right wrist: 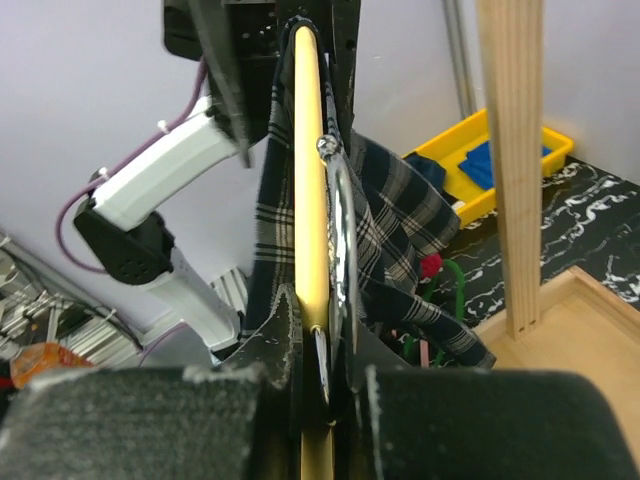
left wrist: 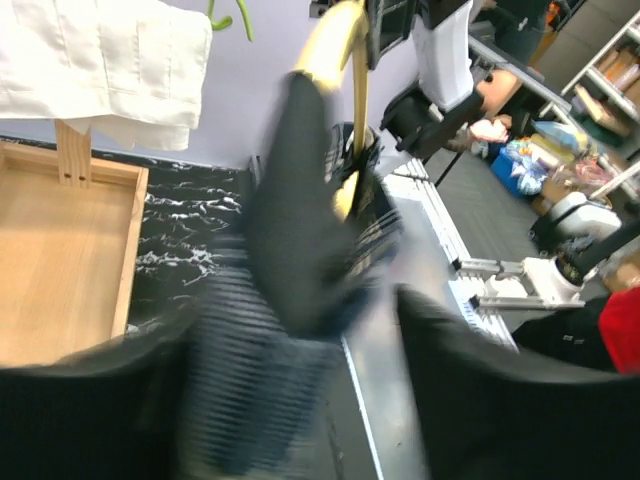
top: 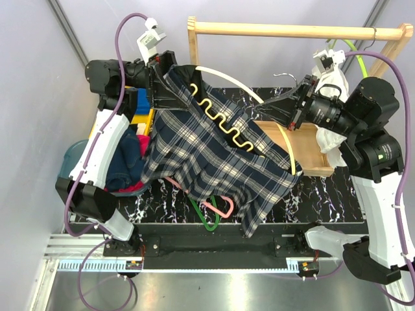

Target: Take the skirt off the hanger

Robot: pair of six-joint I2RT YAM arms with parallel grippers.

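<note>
While right gripper (right wrist: 325,345) clamps the hanger (right wrist: 310,200), left gripper (left wrist: 300,340) apart, skirt (top: 214,162) hem reaching table's (top: 324,194) near edge.

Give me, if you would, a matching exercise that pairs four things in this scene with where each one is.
Things:
1 skirt
2 cream hanger
3 wooden tray
4 green hanger

Places:
A on the table's right side
B pinched by the right gripper
C draped over the cream hanger
D at the table's near edge, partly under cloth

Pairs: 1-C, 2-B, 3-A, 4-D
</note>
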